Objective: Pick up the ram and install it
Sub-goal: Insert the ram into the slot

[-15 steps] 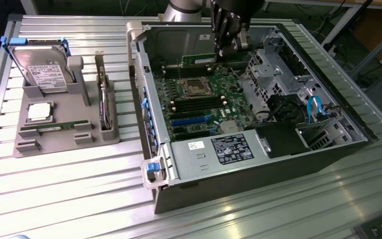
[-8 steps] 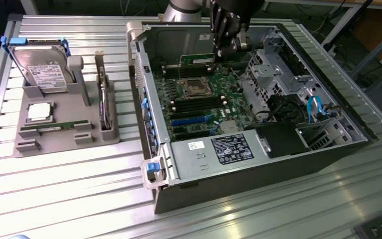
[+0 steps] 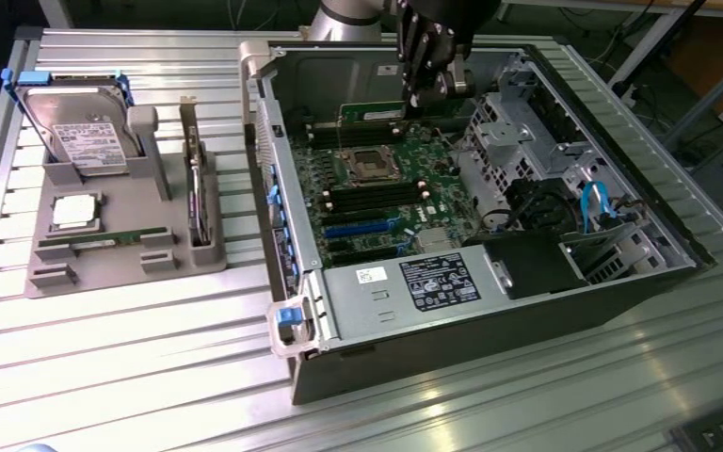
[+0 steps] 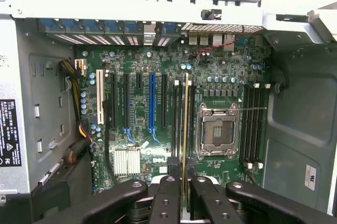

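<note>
My gripper (image 3: 422, 94) hangs inside the open computer case (image 3: 663, 217), above the far end of the motherboard (image 3: 387, 212). It is shut on the ram (image 3: 372, 111), a slim green stick that juts out toward the exterior view's left. In the wrist view the ram (image 4: 185, 124) shows edge-on as a thin line, clamped between the two black fingers (image 4: 167, 200) of the gripper (image 4: 185, 195). It lines up over the black memory slots (image 4: 178, 124) beside the CPU socket (image 4: 217, 132). Further black slots (image 4: 253, 124) lie on the socket's other side.
On the exterior view's left, a grey holder (image 3: 54, 278) carries a hard drive (image 3: 79, 132), a CPU (image 3: 75, 212), a second green stick (image 3: 91, 242) and an upright card (image 3: 199, 198). Inside the case are a power supply (image 3: 412, 287), drive cages (image 3: 519, 132) and blue cables (image 3: 594, 202).
</note>
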`<state>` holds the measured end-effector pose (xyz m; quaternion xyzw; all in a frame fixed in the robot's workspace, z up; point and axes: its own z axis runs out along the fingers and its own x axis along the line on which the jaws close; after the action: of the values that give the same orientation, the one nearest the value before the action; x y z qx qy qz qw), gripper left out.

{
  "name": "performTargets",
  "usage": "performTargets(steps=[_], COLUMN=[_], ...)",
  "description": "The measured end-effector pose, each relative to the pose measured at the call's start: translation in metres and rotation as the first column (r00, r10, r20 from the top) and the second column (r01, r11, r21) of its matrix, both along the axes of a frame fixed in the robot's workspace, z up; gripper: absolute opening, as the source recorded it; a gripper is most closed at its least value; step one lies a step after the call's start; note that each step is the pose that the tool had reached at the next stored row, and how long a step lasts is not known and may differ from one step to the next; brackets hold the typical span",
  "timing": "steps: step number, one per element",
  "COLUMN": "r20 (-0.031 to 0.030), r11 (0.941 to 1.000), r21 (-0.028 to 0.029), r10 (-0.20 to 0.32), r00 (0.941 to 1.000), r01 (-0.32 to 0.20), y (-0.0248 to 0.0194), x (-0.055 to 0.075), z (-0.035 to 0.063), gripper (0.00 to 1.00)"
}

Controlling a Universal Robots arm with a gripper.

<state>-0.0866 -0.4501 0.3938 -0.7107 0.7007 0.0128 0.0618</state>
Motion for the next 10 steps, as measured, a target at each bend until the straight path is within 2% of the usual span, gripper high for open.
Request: performTargets(steps=[8,10], r20=[0.0001,-0.0001], r11=[1.0000,1.0000], r21=[0.0001,-0.0007], r10=[0.000,0.000], r00=[1.0000,1.0000], r01=[0.000,0.000], y=[0.0002,0.0034], x=[0.0001,0.0014], z=[-0.0001,-0.0002], gripper=[0.14,0.14])
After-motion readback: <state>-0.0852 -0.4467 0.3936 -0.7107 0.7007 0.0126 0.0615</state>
